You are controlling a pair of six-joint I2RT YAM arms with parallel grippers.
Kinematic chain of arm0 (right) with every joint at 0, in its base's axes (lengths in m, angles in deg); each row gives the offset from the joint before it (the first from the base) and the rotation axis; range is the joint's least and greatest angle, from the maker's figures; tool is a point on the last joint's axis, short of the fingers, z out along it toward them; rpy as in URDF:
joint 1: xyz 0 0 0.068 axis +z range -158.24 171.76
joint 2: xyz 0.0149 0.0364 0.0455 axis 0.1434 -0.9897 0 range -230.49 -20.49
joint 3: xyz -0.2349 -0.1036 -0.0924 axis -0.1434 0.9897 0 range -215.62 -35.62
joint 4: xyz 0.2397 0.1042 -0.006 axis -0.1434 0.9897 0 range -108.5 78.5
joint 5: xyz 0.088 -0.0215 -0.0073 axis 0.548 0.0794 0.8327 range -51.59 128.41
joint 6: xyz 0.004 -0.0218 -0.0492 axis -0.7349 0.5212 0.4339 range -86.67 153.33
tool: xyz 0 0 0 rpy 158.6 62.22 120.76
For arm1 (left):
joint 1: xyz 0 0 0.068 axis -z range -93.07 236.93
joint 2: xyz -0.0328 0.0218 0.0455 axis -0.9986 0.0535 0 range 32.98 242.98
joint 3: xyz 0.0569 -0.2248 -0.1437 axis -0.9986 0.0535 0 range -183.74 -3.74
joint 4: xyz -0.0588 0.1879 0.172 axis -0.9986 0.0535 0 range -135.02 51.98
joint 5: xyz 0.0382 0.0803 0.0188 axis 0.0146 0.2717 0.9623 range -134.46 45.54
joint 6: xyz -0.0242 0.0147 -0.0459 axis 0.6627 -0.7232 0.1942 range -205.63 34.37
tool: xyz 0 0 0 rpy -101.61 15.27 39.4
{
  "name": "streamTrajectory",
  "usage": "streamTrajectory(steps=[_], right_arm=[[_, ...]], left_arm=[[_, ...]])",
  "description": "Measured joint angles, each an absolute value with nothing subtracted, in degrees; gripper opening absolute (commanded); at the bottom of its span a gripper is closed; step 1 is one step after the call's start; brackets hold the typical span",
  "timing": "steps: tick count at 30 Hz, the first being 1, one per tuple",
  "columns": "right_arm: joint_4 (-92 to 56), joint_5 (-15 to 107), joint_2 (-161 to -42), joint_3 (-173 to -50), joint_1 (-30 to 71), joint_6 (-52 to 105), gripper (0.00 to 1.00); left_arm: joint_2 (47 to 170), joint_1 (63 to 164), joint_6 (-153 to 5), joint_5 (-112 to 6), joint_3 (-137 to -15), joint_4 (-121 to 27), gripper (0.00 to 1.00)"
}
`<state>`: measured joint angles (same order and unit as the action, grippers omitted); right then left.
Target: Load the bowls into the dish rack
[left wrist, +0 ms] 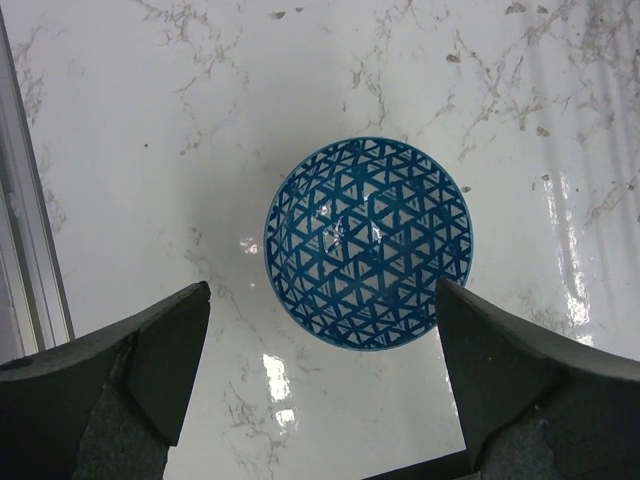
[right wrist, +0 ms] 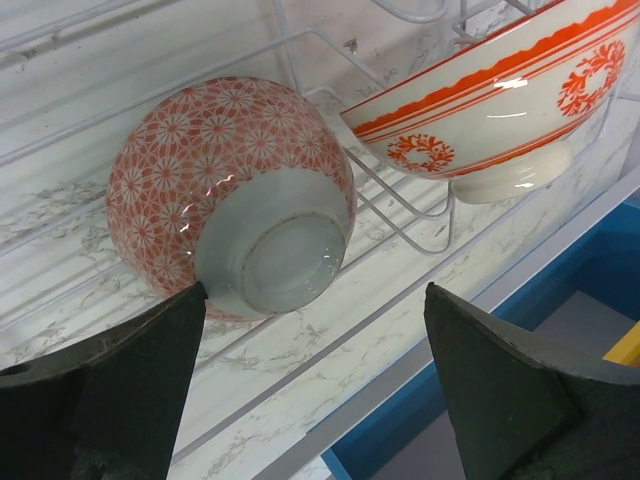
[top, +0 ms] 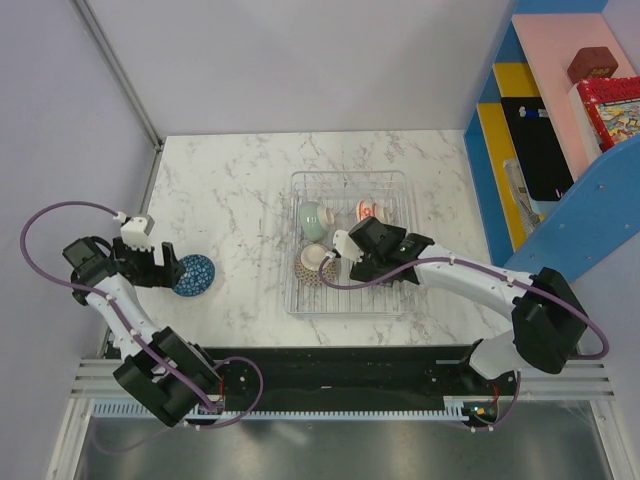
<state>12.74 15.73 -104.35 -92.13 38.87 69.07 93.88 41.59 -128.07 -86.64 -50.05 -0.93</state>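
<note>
- Our left claw [left wrist: 320, 290] stood wide open with nothing between its fingers, and it hung just to the left of the blue-patterned bowl [left wrist: 368, 243].
- This bowl sat alone on the marble counter [top: 230, 190], well apart from the dish rack [top: 347, 180], on the left-arm side. We could not tell for sure whether its mouth was up or down.
- Our right claw [right wrist: 312, 292] was also open and empty. It was low over the rack, just beside the red-flowered bowl [right wrist: 230, 190], which leaned on its side among the wires with its foot toward the wrist camera.
- Farther in the rack we saw the orange-and-white bowl [right wrist: 500, 100] and the pale green bowl [top: 313, 215].
- We judged the step in hand was to pick up the blue bowl. To do it well, we should bring the left claw down and to the right and take one wall of the bowl squarely between the fingers.
- The glaze looked slippery, so we should close slowly. The right arm should leave the rack before the left one comes over.
</note>
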Motion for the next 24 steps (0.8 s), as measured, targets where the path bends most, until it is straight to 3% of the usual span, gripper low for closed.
streamTrajectory(steps=[13, 24], right_arm=[[20.5, 31.0, -92.2, -101.9, 38.5, 67.6, 0.97], [25.2, 34.6, -89.9, -105.6, 38.4, 67.5, 0.97]], left_arm=[[99.6, 37.5, -136.5, -86.8, -49.7, 0.7, 1.00], [111.4, 37.5, -138.1, -86.9, -49.4, -4.5, 1.00]])
